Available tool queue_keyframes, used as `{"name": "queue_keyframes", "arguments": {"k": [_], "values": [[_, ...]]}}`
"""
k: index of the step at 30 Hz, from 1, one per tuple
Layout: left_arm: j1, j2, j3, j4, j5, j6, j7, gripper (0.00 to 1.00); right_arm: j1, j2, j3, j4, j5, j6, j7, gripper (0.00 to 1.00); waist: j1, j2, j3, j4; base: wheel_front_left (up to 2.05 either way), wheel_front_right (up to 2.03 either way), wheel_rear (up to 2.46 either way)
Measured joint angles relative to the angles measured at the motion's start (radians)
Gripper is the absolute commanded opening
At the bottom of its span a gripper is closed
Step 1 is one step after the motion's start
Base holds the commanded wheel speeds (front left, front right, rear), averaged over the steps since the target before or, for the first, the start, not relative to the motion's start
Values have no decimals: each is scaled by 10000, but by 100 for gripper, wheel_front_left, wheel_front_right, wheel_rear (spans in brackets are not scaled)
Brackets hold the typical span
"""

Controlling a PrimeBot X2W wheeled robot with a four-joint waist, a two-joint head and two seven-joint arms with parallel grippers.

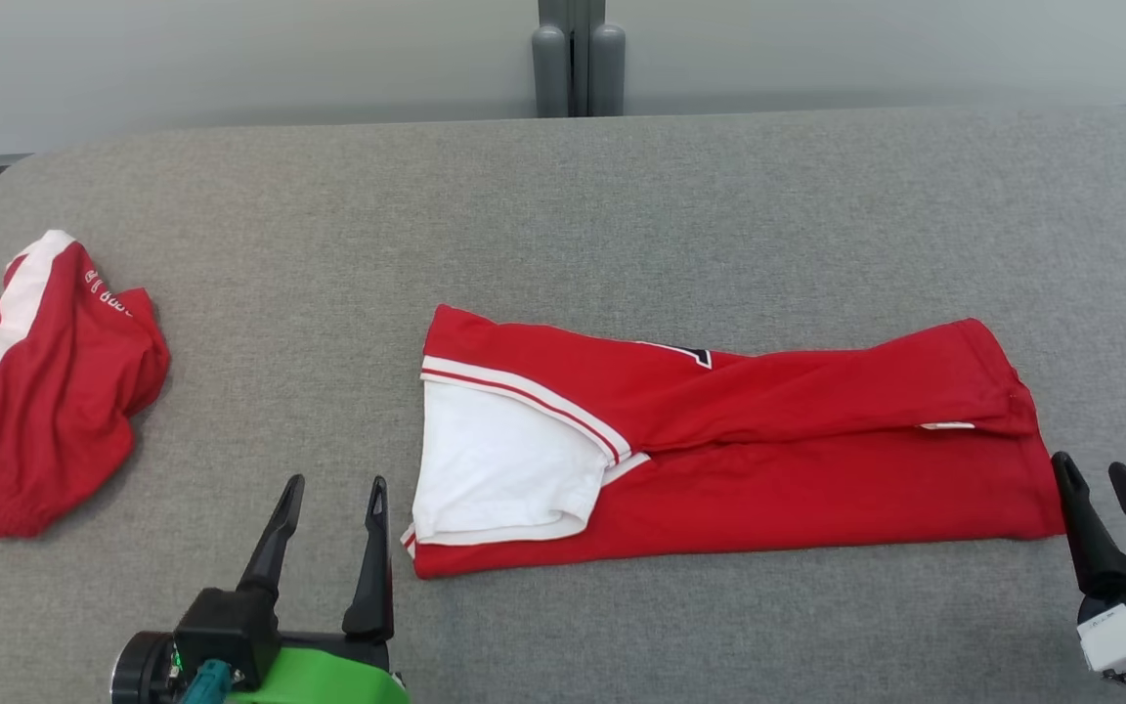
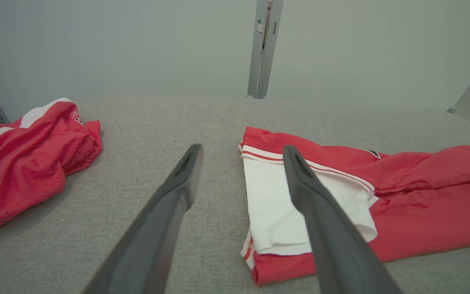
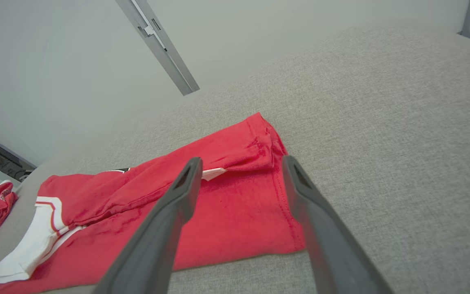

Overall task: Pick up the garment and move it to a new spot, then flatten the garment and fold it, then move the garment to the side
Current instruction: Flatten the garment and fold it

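Grey padded surface (image 1: pixel 622 196) spans the frame. Folded red-and-white garment (image 1: pixel 817 489) lies flat at centre right. Crumpled second garment (image 1: pixel 45 411) sits at far left. Left gripper (image 1: pixel 336 481), lower left, and right gripper (image 1: pixel 1090 462), lower right: fingers spread, holding nothing.

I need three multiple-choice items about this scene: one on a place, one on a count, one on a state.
1. Where on the table does the crumpled garment lie? A) left side B) middle C) right edge
2. How many garments are there? A) one B) two C) four
3. How is the left claw? A) shut on cloth B) open, empty C) shut, empty
Key: A, it lies left of the folded garment; B, one crumpled, one folded; B, its fingers stand apart, holding nothing.
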Motion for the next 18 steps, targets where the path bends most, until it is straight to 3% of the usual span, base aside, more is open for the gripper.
{"name": "queue_keyframes", "arguments": {"k": [8,18], "values": [[889,-1482,1302,316,2238,-702,-8,100,-682,635,-255,1252,-27,0,13,100,0,0,-44,458,0,0,0],[1059,-2738,1910,819,3687,-1814,-10,100,-2665,802,-729,4263,-1087,0,1051,100,0,0,191,1020,0,0,0]]}}
